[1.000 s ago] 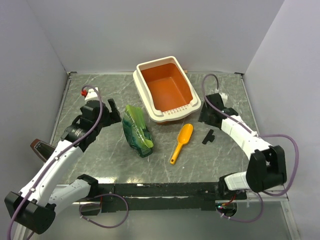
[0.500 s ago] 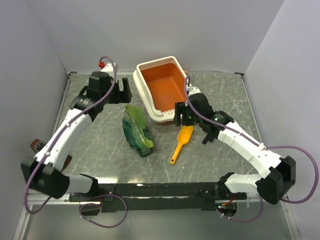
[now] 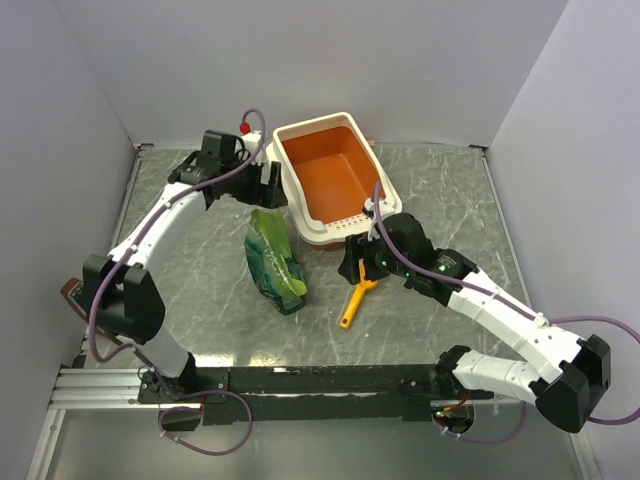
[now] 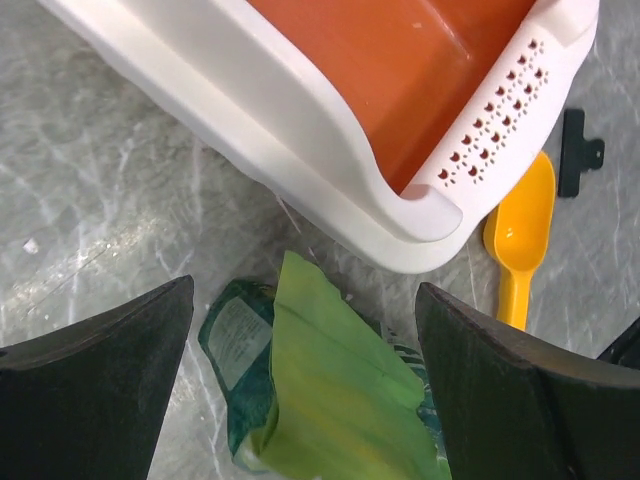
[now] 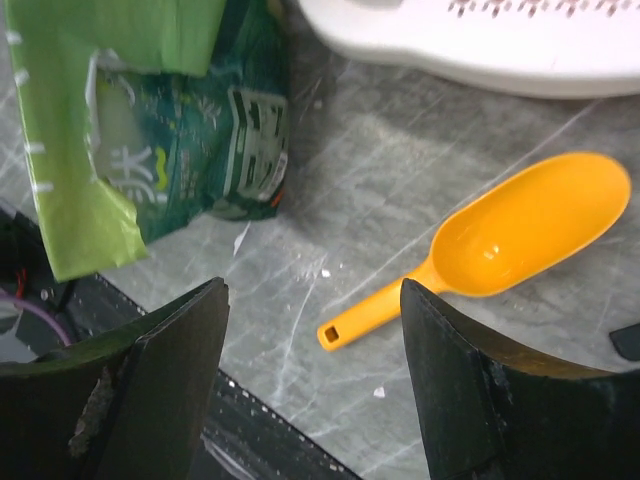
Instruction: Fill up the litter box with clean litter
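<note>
Both arms have swung inward since the earlier frame. The left gripper (image 3: pixel 262 186) is now held over the far end of the green bag (image 3: pixel 275 262), just beside the litter box (image 3: pixel 315 122). The right gripper (image 3: pixel 352 268) is now held above the orange scoop (image 5: pixel 520 235).

- Left jaws: spread wide, nothing held.
- Right jaws: also apart, empty, straddling the scoop's handle end from above.
- Litter box: at the far middle of the table, its orange floor bare. No clean litter is seen in it; only a few pale specks are noted on the table.
- Litter: presumed inside the bag, though this cannot be confirmed.

Handling, as judged:
- Granules are loose and cannot be pinched, so they must be scooped or poured.
- The bag is expected to be soft, crinkly and sagging under shifting contents; a hold on the folded light-green flap is advised.
- The scoop is stiff and light, and best taken by its narrow handle.
</note>
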Available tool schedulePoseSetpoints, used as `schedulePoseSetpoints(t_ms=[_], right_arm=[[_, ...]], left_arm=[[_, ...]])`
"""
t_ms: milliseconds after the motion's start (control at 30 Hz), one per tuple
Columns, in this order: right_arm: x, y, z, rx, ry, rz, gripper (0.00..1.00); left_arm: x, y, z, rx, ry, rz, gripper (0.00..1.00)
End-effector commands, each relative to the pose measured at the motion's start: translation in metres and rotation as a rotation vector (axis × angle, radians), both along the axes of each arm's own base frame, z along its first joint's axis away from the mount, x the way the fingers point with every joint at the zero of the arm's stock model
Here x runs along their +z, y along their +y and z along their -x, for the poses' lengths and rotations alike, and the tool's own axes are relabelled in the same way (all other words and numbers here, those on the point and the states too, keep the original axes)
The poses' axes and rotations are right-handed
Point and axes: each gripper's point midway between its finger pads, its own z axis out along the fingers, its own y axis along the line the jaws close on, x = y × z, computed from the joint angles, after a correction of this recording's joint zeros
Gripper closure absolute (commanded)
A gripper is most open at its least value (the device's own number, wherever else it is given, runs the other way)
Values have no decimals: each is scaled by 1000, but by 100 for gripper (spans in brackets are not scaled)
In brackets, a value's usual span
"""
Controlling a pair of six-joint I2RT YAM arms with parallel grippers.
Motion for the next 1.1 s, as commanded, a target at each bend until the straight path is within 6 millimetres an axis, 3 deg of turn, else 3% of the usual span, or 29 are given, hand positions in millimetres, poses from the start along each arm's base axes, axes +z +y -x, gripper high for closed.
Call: schedulePoseSetpoints(t_ms=[0, 367, 500, 767, 833, 900, 1067], right_arm=[[22, 7, 9, 47, -56, -85, 23], [22, -6, 22, 51, -76, -83, 23], [18, -9, 25, 45, -70, -79, 23], [21, -14, 33, 50, -61, -84, 23], [23, -16, 35, 48, -61, -84, 23], [25, -17, 38, 52, -59, -91, 23], [36, -10, 45, 99, -59, -130, 24]], left_arm=[[-3, -12, 7, -120, 20, 8, 3], [-36, -15, 20, -207, 128, -15, 1], [-39, -18, 32, -250, 152, 7, 9], [-37, -23, 58, -324, 164, 68, 43], [-40, -24, 63, -333, 172, 76, 64], [-41, -24, 65, -331, 174, 82, 99], [-28, -23, 69, -321, 103, 106, 99]])
